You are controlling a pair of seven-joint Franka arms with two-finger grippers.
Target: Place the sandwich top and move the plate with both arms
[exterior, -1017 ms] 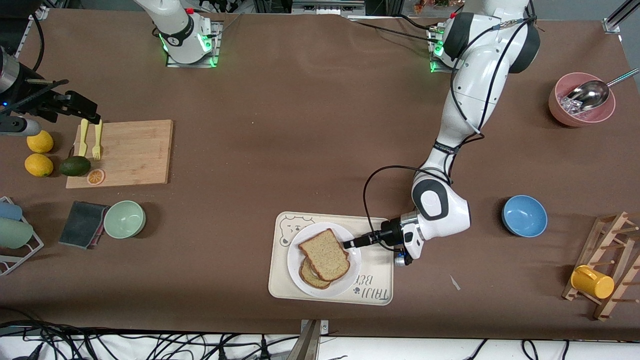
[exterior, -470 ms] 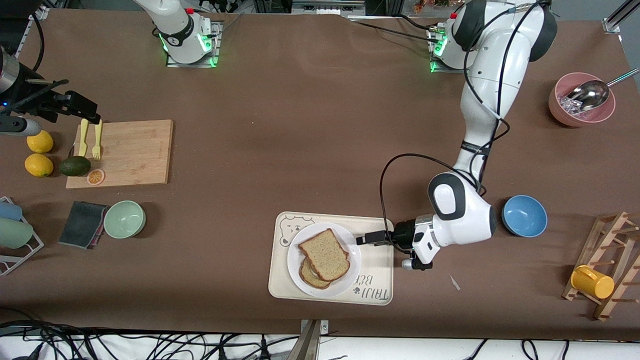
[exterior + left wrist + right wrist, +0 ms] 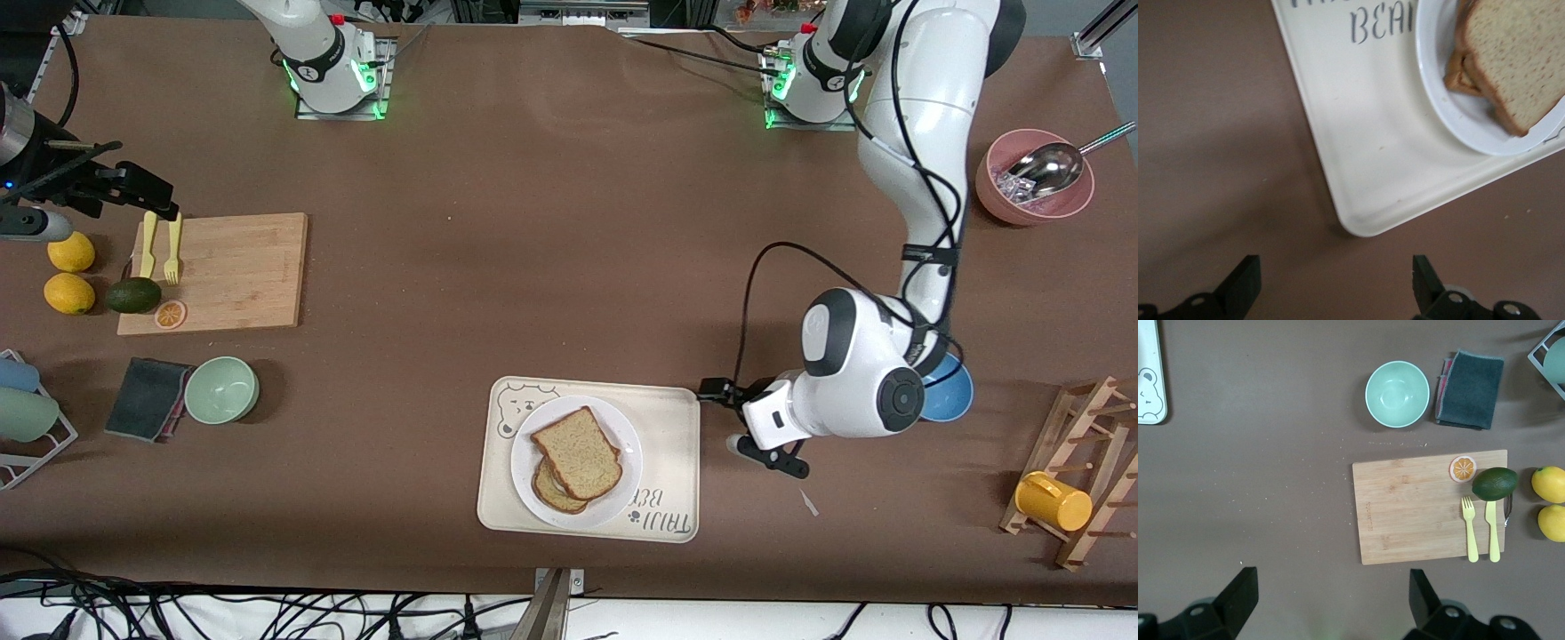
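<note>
The sandwich top, a brown bread slice, lies on a second slice on the white plate. The plate sits on a cream bear-print tray. My left gripper is open and empty, low over the bare table just off the tray's corner at the left arm's end. In the left wrist view its fingers stand wide apart, with the tray corner, plate and bread ahead. My right gripper waits open, high over the table near the cutting board.
A blue bowl sits partly under the left arm's wrist. A pink bowl with a metal scoop and a wooden rack with a yellow cup stand toward the left arm's end. The cutting board, green bowl and grey cloth lie toward the right arm's end.
My left gripper let go of the top slice, opened, and drew back off the plate and tray toward the left arm's end. The slice stayed on the sandwich. The right arm has not moved.
</note>
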